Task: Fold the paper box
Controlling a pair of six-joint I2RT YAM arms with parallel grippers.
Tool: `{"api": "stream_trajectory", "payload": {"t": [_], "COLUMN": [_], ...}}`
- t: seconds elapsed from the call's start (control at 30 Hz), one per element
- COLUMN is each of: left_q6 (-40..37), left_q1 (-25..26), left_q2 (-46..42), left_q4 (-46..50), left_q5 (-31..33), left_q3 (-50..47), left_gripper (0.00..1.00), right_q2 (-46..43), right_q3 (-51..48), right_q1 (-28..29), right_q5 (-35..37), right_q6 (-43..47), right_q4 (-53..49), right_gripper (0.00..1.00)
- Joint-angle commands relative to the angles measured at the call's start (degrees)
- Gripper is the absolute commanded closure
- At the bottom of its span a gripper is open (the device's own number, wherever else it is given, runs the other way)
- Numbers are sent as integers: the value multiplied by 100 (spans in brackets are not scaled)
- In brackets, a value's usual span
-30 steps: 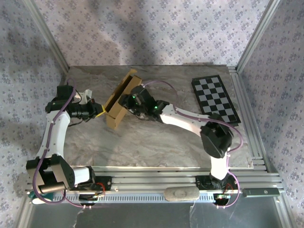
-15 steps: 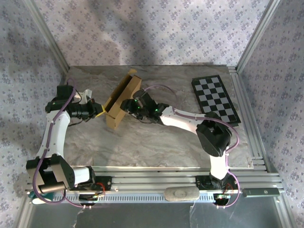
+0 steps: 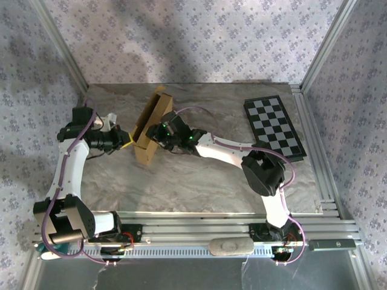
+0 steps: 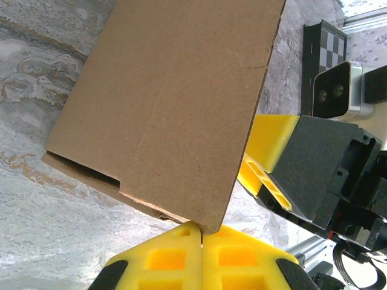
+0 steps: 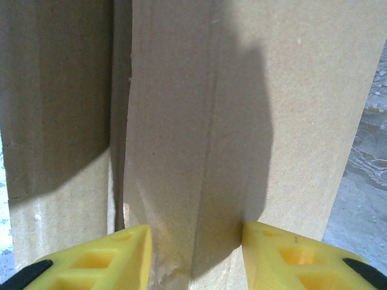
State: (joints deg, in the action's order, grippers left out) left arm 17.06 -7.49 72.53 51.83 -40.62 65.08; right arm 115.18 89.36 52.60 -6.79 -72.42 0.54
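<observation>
The paper box [image 3: 149,124] is standing on edge on the bench [image 3: 199,181], upper left of centre in the top view. The left jaws are clamping tight on its lower corner. The right jaws are standing parted, sitting right up against its flat cardboard face from the right.

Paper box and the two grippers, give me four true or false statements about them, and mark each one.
1. The left gripper is shut on a corner of the paper box. True.
2. The paper box lies flat on the table. False: it stands up on edge.
3. The right gripper is open, with cardboard right at its fingertips. True.
4. The checkerboard lies under the box. False: it lies apart from it, at the table's far right.
</observation>
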Motion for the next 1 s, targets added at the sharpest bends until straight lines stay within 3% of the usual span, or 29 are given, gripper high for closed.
{"api": "stream_trajectory", "payload": {"t": [0.0, 0.97], "left_q6": [-62, 407], "left_q1": [85, 748], "left_q2": [84, 244], "left_q4": [224, -326], "left_q5": [-97, 221], "left_q3": [172, 28], "left_gripper": [100, 100], "right_q2": [173, 458], "right_q3": [353, 775], "right_q1": [82, 308], "right_q5": [-85, -74], "right_q6": [-91, -260], "right_q4": [-157, -246], "right_gripper": [58, 64]}}
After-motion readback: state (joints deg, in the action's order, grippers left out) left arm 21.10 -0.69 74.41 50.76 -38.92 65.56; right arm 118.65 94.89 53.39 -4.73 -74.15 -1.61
